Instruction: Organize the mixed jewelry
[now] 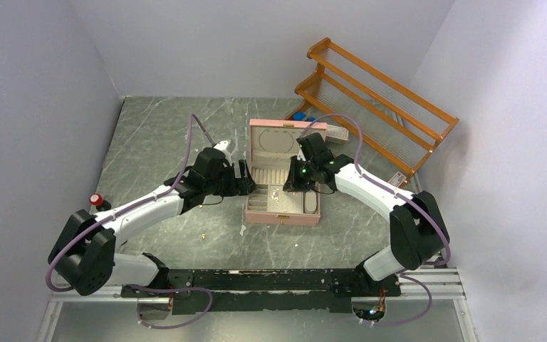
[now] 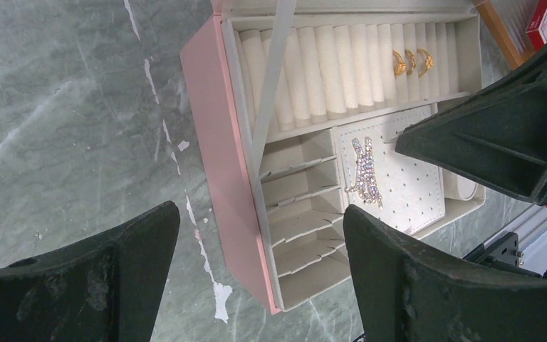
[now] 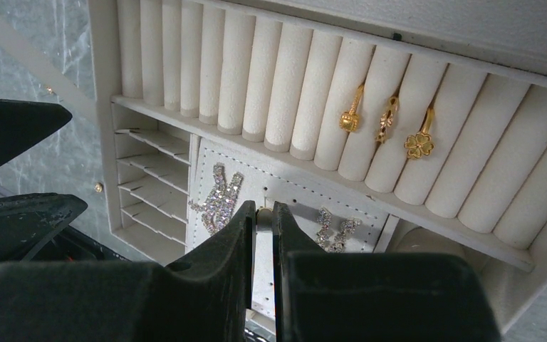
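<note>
1. The left gripper (image 2: 260, 281) is closest to the lens in its wrist view. Its jaws are spread wide with nothing between them, and it hangs over the table (image 2: 57, 128) beside the left wall of the pink jewelry box (image 2: 217, 164).
2. A tiny loose gold piece (image 1: 203, 235) lies on the table, in front of the box and to its left. A second gold piece (image 1: 243, 229) lies near the box's front left corner.
3. The box is open, its lid raised at the far side. Three gold rings (image 3: 387, 117) sit side by side in the ring rolls (image 3: 271, 78), towards one end of the row.
4. On the perforated pad (image 3: 285, 192) next to the rolls there is one sparkling earring (image 3: 217, 199), and a second sparkling piece (image 3: 335, 228) lies apart from it.
5. The right gripper (image 3: 263, 214) hangs over the pad between those two. Its jaws are drawn almost together, and I cannot tell whether they pinch anything.
6. A wooden rack (image 1: 384, 92) leans at the far right.
</note>
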